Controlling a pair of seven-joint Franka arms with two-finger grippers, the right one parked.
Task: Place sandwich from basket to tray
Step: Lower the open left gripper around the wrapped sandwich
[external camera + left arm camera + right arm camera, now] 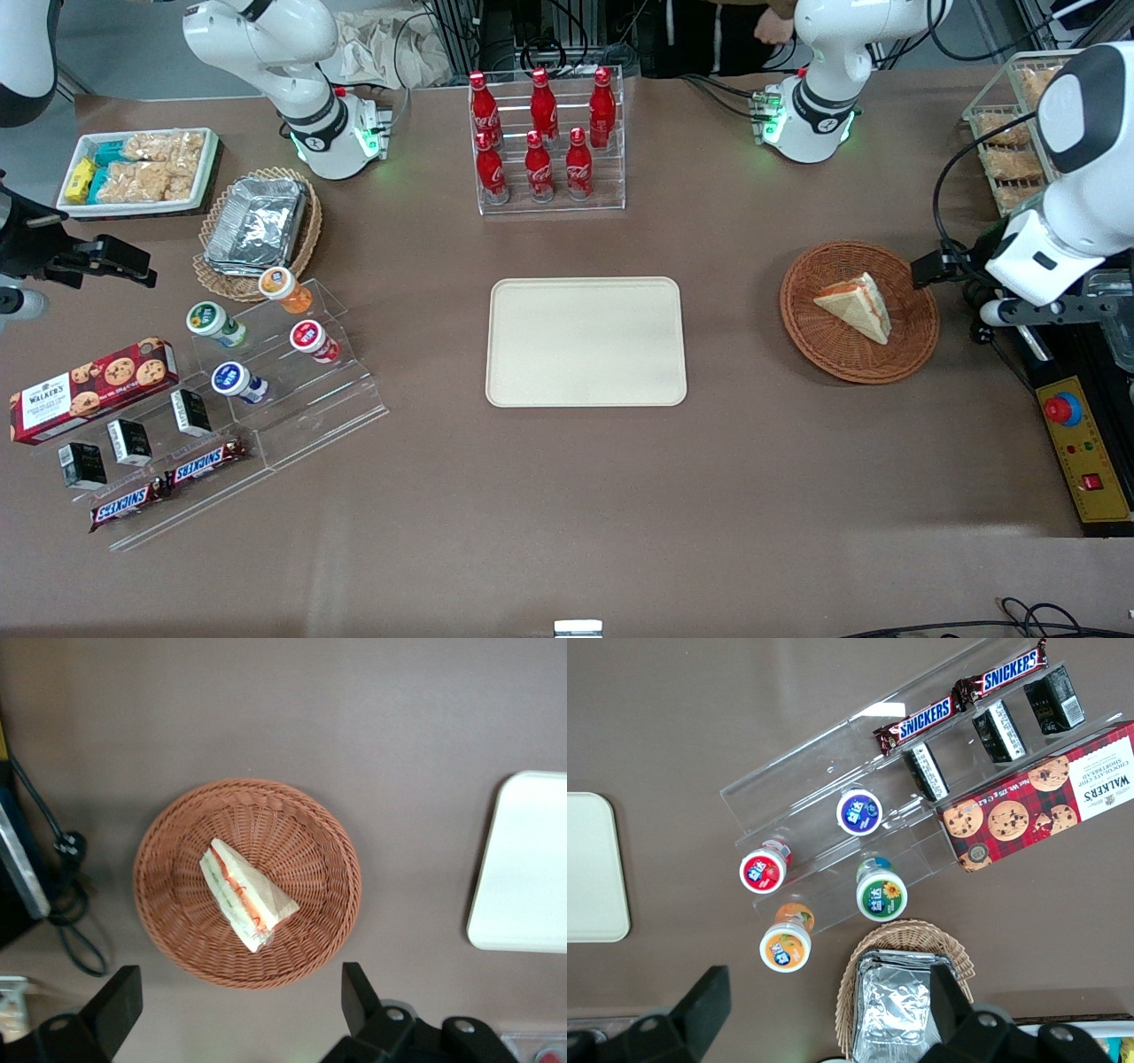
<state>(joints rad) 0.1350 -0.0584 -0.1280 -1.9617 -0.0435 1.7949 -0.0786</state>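
A robotics lab: snack displays (221,390), emergency-stop box (1083,447), cables on a brown table (567,514).

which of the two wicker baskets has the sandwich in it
The reddish-brown basket, at the working arm's end of the table under the open gripper, holds the sandwich. The tan basket holds foil containers.

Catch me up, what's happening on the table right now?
The gripper hangs open above the basket, holding nothing. The sandwich lies in the basket, untouched. The tray sits bare mid-table, toward the parked arm's end from the basket. The move has not yet begun.
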